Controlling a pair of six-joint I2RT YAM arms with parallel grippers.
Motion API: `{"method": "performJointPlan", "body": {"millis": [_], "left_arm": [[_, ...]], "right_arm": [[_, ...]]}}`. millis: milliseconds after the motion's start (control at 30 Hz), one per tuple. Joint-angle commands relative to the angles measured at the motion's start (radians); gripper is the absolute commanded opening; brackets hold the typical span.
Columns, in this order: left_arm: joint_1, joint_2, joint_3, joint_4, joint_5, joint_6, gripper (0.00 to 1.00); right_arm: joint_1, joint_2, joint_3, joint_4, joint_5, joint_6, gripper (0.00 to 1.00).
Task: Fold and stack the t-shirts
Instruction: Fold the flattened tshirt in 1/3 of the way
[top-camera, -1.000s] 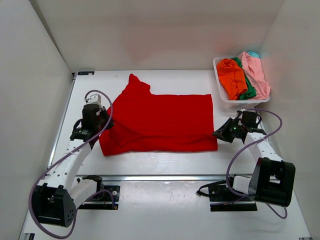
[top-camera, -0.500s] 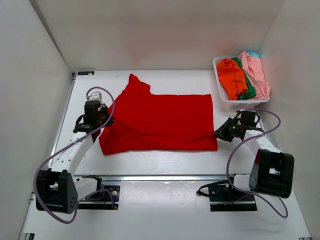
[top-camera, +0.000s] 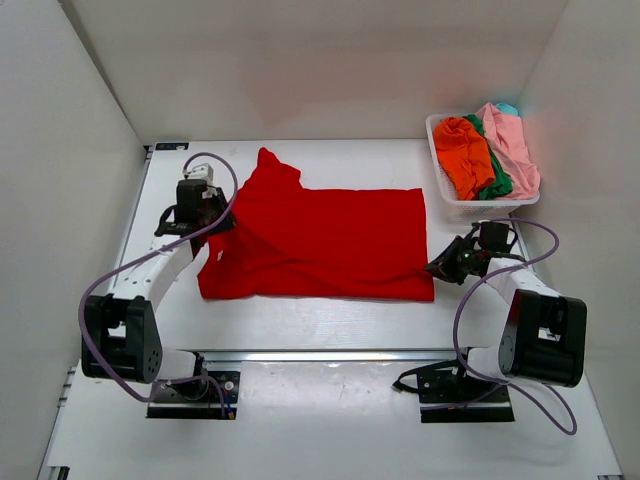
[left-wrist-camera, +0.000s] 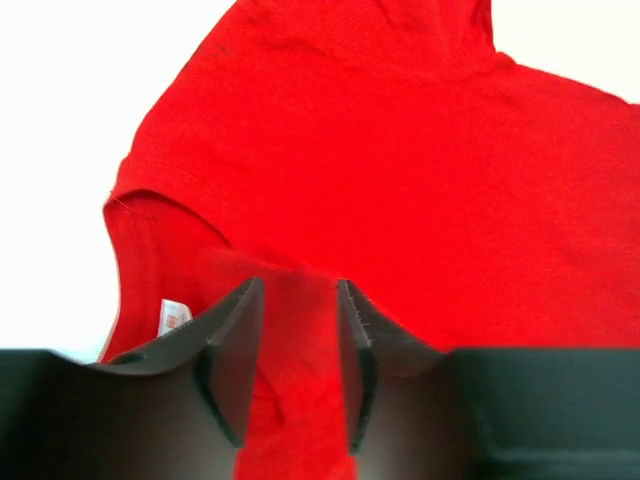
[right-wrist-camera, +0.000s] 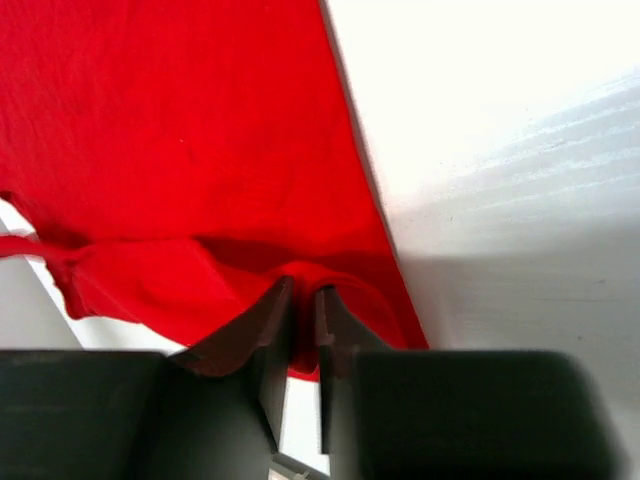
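Left claw (left-wrist-camera: 298, 300) shifted forward, parted, red t-shirt (left-wrist-camera: 400, 150) between, perhaps loose

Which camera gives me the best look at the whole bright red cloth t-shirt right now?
Top external: it shows the whole bright red cloth t-shirt spread on the table. Left wrist shows only one end beyond the parted left gripper; right wrist only a bunched edge pinched in the right gripper.

My left gripper (left-wrist-camera: 298, 288) has moved toward the table's (top-camera: 300, 325) far edge, jaws now parted over the red t-shirt (top-camera: 330, 240)
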Motion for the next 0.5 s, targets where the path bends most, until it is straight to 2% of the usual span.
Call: {"method": "performJointPlan", "body": {"millis": [0, 33, 100, 167, 200, 300, 400, 433, 467], "left_arm": [[0.005, -0.065, -0.010, -0.003, 0.013, -0.015, 0.49], [0.021, -0.105, -0.039, 0.003, 0.010, -0.027, 0.52], [0.034, -0.160, -0.053, -0.038, 0.010, -0.033, 0.54], [0.022, -0.208, -0.045, -0.135, 0.020, -0.029, 0.54], [0.018, -0.243, -0.068, -0.176, 0.020, -0.041, 0.54], [-0.054, -0.324, -0.132, -0.226, 0.003, -0.087, 0.51], [-0.067, -0.341, -0.241, -0.224, 0.037, -0.148, 0.50], [-0.071, -0.338, -0.255, -0.215, 0.040, -0.150, 0.49], [-0.080, -0.329, -0.277, -0.207, 0.040, -0.172, 0.49]], "right_arm": [[0.005, -0.001, 0.006, 0.036, 0.015, -0.002, 0.15], [0.015, -0.010, 0.009, 0.038, 0.018, -0.005, 0.22], [0.021, -0.036, 0.020, 0.016, 0.052, -0.018, 0.30], [0.044, -0.071, 0.039, -0.013, 0.089, -0.045, 0.35], [0.055, -0.088, 0.053, -0.036, 0.125, -0.054, 0.41], [0.129, -0.129, 0.096, -0.080, 0.239, -0.119, 0.45], [0.196, -0.126, 0.145, -0.111, 0.296, -0.180, 0.50], [0.198, -0.120, 0.154, -0.125, 0.306, -0.192, 0.57], [0.233, -0.110, 0.185, -0.154, 0.355, -0.212, 0.60]]}}
